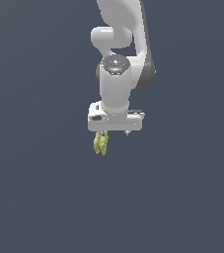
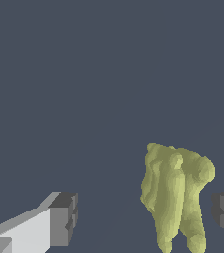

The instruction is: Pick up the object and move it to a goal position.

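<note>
The object (image 2: pixel 175 195) is a small yellow-green lumpy thing, long in shape, like a bunch of pods, and it sits between the two fingers of the gripper (image 2: pixel 143 217), much nearer to one finger than to the other. The fingers (image 2: pixel 63 220) are spread apart, and I see a clear gap only on the left side of the object, so nothing pinches it at this moment. I judge that it is light, because it is small and narrower than the white gripper body. Its surface is bumpy and uneven, so flat pads may touch only a few high points and it could turn or slip when they press. The best place to hold seems the thick middle part, across the narrow side. The wrist view shows the gap and the off-centre place of the object. The exterior view does not show this: there the object (image 1: pixel 100 143) only sticks out below the gripper (image 1: pixel 114 132), toward that view's left, and the fingers are mostly hidden. No goal mark is visible in either view.
</note>
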Controlling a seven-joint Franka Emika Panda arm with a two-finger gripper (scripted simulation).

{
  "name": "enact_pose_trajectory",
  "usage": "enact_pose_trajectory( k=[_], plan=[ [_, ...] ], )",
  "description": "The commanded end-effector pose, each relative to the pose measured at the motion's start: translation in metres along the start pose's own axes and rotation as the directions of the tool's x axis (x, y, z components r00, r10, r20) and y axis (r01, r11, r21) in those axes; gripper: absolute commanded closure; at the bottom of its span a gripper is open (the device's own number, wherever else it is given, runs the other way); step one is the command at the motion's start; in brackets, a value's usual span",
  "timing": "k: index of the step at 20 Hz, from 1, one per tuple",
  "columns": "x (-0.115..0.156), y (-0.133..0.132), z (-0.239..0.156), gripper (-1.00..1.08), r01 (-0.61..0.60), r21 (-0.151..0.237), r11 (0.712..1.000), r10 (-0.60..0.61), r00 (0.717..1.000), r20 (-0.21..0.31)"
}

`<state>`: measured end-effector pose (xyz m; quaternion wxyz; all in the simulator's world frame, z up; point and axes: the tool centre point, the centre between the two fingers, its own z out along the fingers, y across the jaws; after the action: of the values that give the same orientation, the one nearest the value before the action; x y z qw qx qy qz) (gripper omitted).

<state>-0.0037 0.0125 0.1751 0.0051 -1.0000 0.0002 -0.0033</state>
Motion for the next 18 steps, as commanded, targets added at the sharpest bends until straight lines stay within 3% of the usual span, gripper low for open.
enact_pose_trajectory(
  k=[1,12,18],
  plan=[
    [0.000,0.000,0.000,-0.92,0.000,0.000,1.000,0.000,1.000,0.000],
    [0.007,-0.020,-0.020,-0.92,0.032,0.020,0.999,-0.032,0.999,-0.027],
    [0.003,-0.009,-0.012,-0.92,0.012,0.016,1.000,-0.012,1.000,-0.022]
  ],
)
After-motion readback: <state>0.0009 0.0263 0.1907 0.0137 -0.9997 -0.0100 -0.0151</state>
